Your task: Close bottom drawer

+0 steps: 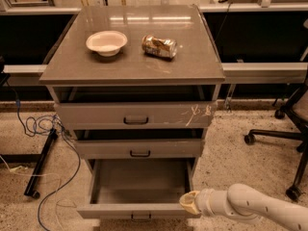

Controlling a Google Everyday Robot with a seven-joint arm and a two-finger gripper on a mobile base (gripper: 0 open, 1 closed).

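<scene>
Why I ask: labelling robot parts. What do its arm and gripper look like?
The arm is smooth, white and tubular with rounded joints. The gripper, by the bottom drawer's front corner, is a cream-yellow rounded tip. No cables show.

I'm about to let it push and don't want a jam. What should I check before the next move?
1. Bottom drawer pulled out, needing the push: ok.
2. Drawer box free of contents that could snag: ok, looks empty.
3. Claw at the drawer front's right end: ok, though an off-centre push might skew it.
4. Claw touching the front: cannot tell.
5. Cables on the floor left of the cabinet, clear of the drawer: ok.
6. Can lies on its side on the cabinet top, back from the edge: ok.
</scene>
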